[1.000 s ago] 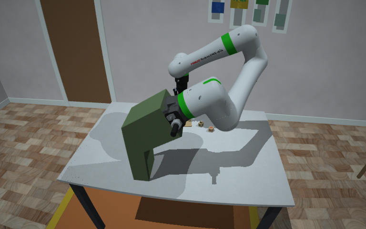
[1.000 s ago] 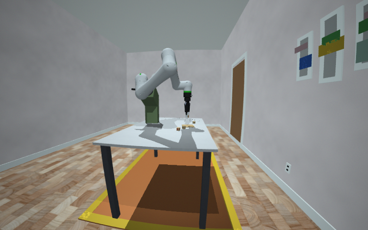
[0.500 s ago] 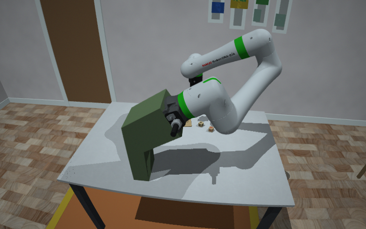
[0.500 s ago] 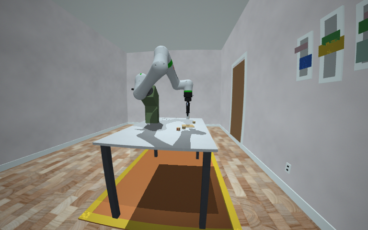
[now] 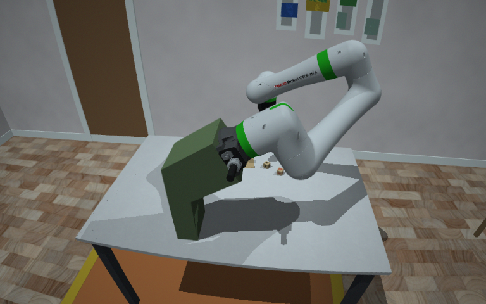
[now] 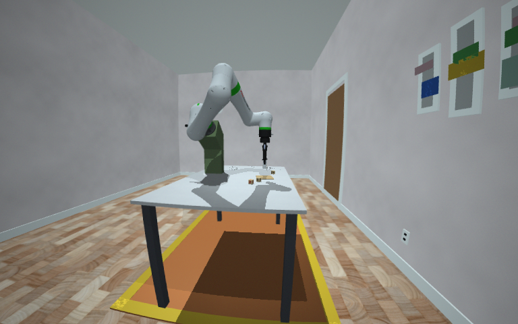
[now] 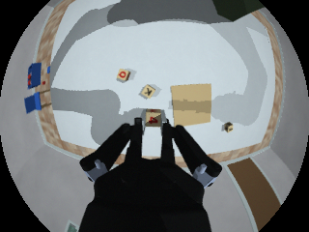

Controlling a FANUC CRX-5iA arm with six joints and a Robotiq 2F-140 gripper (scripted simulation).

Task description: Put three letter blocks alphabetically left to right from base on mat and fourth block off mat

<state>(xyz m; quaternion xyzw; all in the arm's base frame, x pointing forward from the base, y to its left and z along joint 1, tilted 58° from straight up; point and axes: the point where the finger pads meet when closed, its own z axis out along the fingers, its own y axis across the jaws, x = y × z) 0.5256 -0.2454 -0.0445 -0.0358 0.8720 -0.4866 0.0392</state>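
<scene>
My gripper [image 7: 154,115] is shut on a small wooden block [image 7: 154,118] with a red letter on top, and holds it above the table, just beside the tan mat [image 7: 191,103]. In the wrist view two more lettered blocks [image 7: 124,75] [image 7: 150,92] lie on the table, off the mat on its left side. Another block [image 7: 228,128] lies off the mat on its other side. In the exterior view the gripper [image 6: 264,162] hangs over the far part of the table, with the mat [image 6: 266,177] and blocks [image 6: 250,181] in front of it. No block rests on the mat.
The green robot pedestal [image 5: 192,179] stands on the table and hides most of the mat in the top view, where two blocks [image 5: 266,164] [image 5: 280,171] show under the arm. The table edge runs close behind the gripper.
</scene>
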